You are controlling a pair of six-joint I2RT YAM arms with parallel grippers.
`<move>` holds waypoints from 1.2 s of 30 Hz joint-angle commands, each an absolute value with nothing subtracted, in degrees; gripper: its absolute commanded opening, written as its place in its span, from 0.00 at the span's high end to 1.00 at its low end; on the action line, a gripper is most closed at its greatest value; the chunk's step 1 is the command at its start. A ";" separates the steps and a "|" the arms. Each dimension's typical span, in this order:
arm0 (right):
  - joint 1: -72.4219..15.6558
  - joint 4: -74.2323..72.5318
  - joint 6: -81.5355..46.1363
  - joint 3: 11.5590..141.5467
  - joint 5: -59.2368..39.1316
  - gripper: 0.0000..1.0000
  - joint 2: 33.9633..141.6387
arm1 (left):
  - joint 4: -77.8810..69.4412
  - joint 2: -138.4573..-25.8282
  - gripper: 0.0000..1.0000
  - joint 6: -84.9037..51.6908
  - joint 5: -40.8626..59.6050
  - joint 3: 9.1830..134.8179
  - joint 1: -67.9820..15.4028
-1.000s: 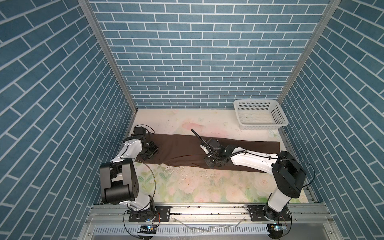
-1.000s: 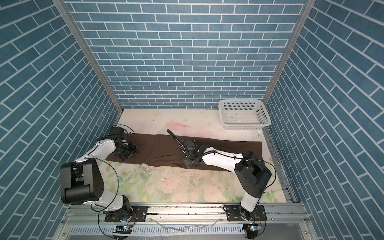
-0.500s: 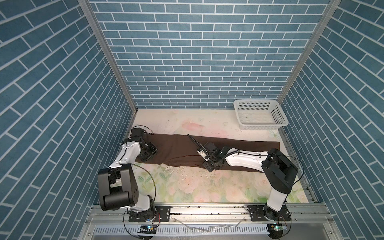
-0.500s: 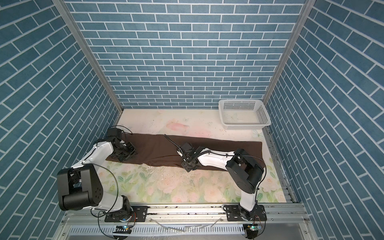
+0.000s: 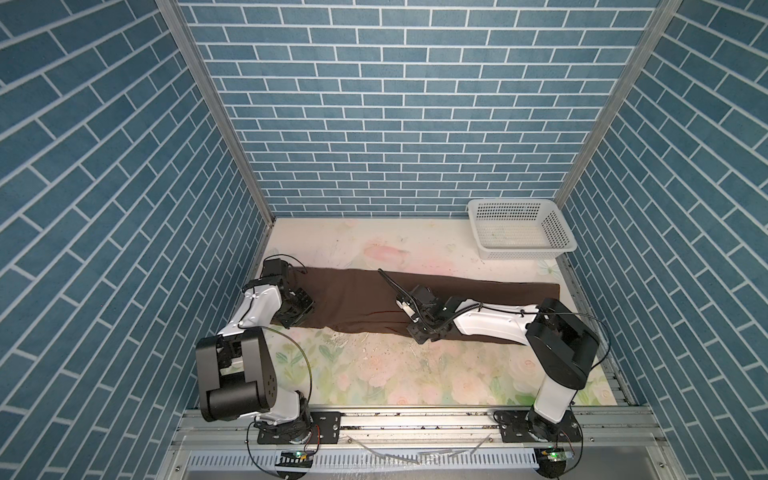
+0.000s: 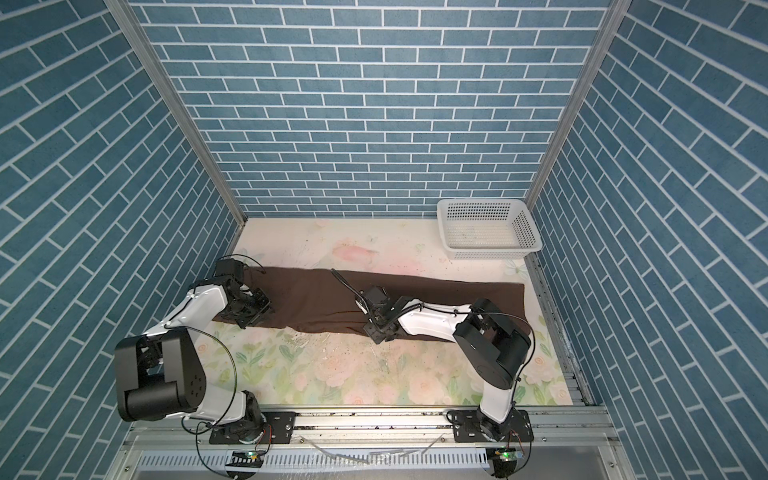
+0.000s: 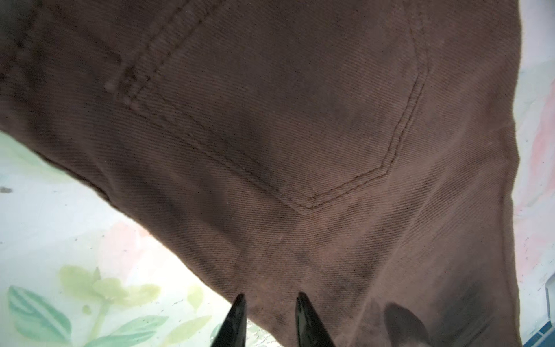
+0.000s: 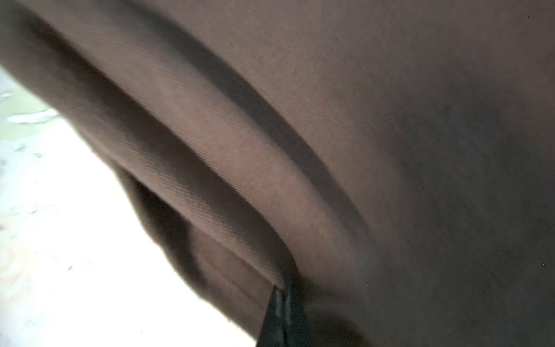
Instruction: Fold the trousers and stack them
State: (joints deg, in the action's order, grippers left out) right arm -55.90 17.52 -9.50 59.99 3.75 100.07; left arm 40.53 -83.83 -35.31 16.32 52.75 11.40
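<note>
On the worktop (image 5: 374,374), in front of the basket (image 5: 523,253), the trousers (image 5: 353,295) lie flat, likely soft and light, best pinched along the edge away from the basket, where the right end effector (image 8: 282,300) is clenched on a fold and the left end effector (image 7: 270,300), farthest from the basket, rests slightly parted, grasping nothing visible.

a white perforated basket (image 5: 525,251) sits in the far right corner of the floral tabletop (image 5: 395,374).
</note>
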 commanded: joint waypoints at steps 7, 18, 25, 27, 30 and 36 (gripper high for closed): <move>-56.75 24.58 -12.60 53.44 1.89 1.00 91.20 | 41.47 -87.12 0.74 -35.34 6.42 52.56 14.04; -61.11 21.65 -16.92 49.80 -1.15 1.00 94.00 | 42.98 -88.33 0.93 -36.52 0.93 51.69 20.91; -61.30 19.68 -20.87 46.23 1.25 0.69 90.91 | 44.10 -86.80 0.99 -37.46 -2.18 51.00 23.51; -60.65 20.63 -22.39 45.00 3.06 0.64 87.31 | 44.71 -85.16 0.99 -37.65 -2.66 51.15 23.49; -56.93 23.29 -25.15 42.90 4.56 0.62 79.97 | 43.76 -81.66 0.99 -37.62 -1.04 51.24 22.33; -36.99 31.73 -32.56 37.60 3.25 0.61 65.00 | 42.18 -80.50 0.94 -38.31 -2.74 56.42 13.39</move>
State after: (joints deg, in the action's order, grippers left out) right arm -43.29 23.88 -26.35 40.12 2.00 69.52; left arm 43.07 -80.25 -37.65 -1.76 53.82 16.62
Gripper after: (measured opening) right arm 0.387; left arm 0.055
